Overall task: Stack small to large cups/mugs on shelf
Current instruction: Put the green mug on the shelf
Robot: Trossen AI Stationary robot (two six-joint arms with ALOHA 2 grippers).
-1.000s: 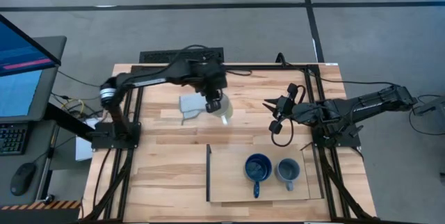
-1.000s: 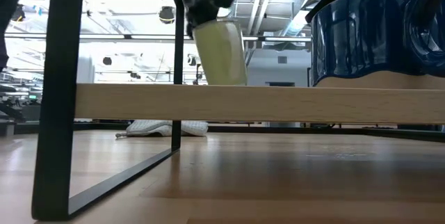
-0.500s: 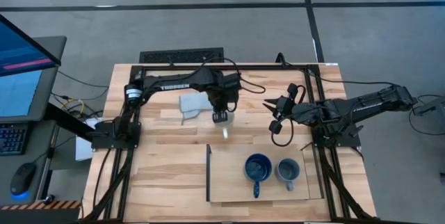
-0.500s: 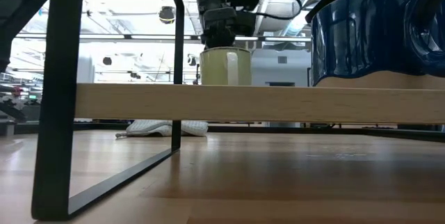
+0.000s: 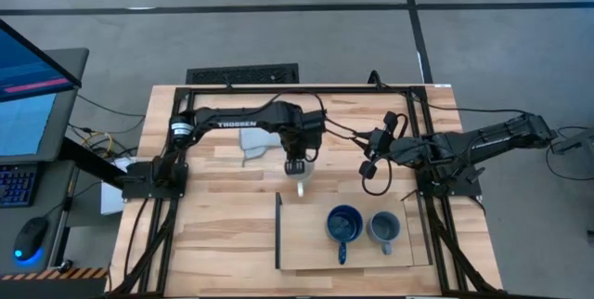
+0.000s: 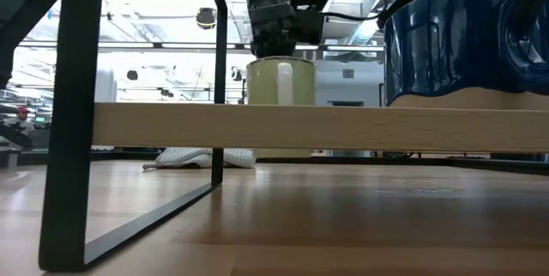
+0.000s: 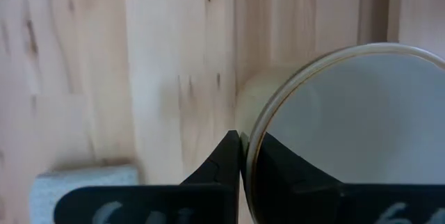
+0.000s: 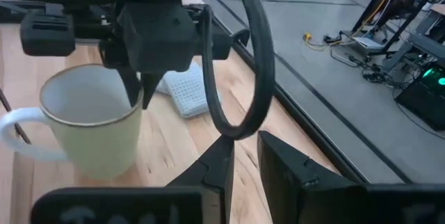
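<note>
My left gripper (image 5: 297, 165) is shut on the cream mug (image 5: 301, 188), which stands upright just beyond the shelf's far edge. The low view shows the mug (image 6: 280, 81) behind the shelf board (image 6: 257, 128), its bottom end showing beneath. The shelf (image 5: 306, 243) is a pale board with a dark upright strip (image 5: 277, 229). On it stand the navy mug (image 5: 343, 225) and the small grey-blue mug (image 5: 383, 227), each on its base. My right gripper (image 5: 365, 153) hovers at the right, narrowly open (image 8: 245, 161) and holding nothing. My left gripper pinches the cream mug's rim (image 7: 254, 130), one finger inside the mug and one outside. The fingers (image 8: 135, 92) come from above, pointing down, on the side away from the handle (image 8: 14, 130). The mug hangs upright; whether its base touches the table I cannot tell.
A folded grey cloth (image 5: 252, 141) lies on the slatted tabletop behind the left gripper. Black frame rails (image 5: 306, 88) run along the table's far side and past both arm bases. Bare shelf board lies between the strip and the navy mug.
My left gripper has carried the cream mug down and toward the table's near edge, closer to the shelf. The mug, tilted a second ago, now hangs upright. The right arm has kept still.
</note>
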